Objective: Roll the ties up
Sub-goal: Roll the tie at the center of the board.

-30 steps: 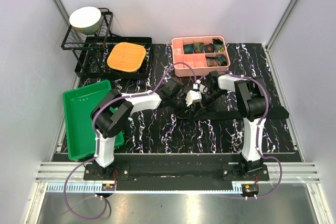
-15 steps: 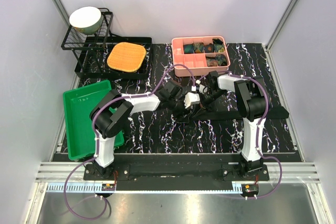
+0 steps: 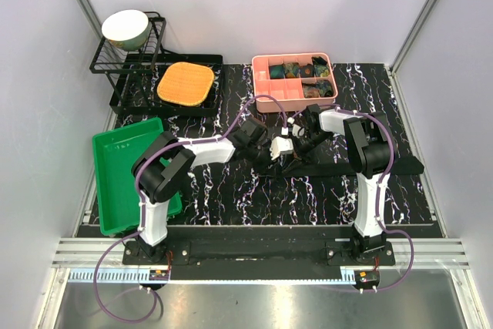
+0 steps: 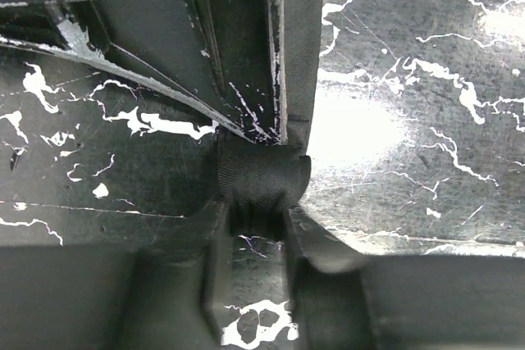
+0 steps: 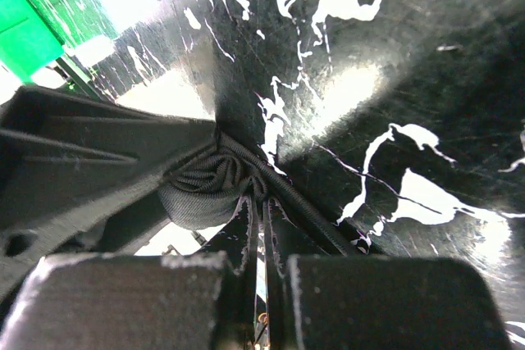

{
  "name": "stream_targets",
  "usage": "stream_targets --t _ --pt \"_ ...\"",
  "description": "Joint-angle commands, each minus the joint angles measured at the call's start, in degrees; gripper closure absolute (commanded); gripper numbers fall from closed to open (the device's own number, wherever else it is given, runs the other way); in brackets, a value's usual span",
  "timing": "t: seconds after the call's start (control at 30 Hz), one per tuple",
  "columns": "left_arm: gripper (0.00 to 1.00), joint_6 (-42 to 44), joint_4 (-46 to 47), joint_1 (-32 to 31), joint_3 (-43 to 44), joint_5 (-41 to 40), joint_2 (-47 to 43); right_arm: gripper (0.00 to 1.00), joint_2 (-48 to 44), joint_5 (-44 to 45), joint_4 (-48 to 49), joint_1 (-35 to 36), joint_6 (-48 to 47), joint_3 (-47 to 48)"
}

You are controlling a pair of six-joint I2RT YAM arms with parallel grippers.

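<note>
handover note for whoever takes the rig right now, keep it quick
Left hand: shut on the small roll at one end of the tie, mid table.
Right hand: fingers almost together at the roll's edge, seemingly pinching the tie.
Tie: most of it lies flat, running right from the roll.
Pink box: rolled ties sit in its compartments.
Done: only the first turns.
Left: roll the rest; it probably goes in the box.
</note>
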Motion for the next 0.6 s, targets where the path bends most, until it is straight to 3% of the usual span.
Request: stream_targets --t 0.0,0.03,0.13,0.23,0.33,0.47,0.53,0.57 --pt "0.54 0.68 1.2 0.0 -0.82 0.09 -1.55 1.0 3.07 11.42 4.45 0.98 -2.23 -1.04" --pt "0.47 0.42 1.55 0.0 -0.99 0.1 -1.46 1.0 3.07 11.42 4.45 1.06 -2.05 -1.04" --pt "0.39 -0.11 2.52 0.09 -0.64 -0.16 -0.93 1.0 3.07 11.42 4.54 0.98 -2.14 -1.13" --pt "0.36 0.24 3.22 -0.08 -0.03 -0.34 -0.06 1.0 3.16 11.16 4.37 1.06 -2.23 -0.95" --pt "0.45 0.59 1.73 0.0 2.08 0.1 1.35 1.0 3.25 11.16 4.45 1.06 -2.23 -0.86" --pt "0.79 0.94 1.29 -0.17 2.79 0.28 1.62 1.0 3.43 11.24 4.28 1.06 -2.14 -0.86" --pt "0.82 0.85 1.29 -0.09 2.61 0.36 0.83 1.0 3.16 11.42 4.28 1.06 -2.05 -0.95" --pt "0.76 0.85 1.38 -0.17 2.17 0.62 0.48 1.0 3.25 11.42 4.36 0.98 -2.14 -0.95"
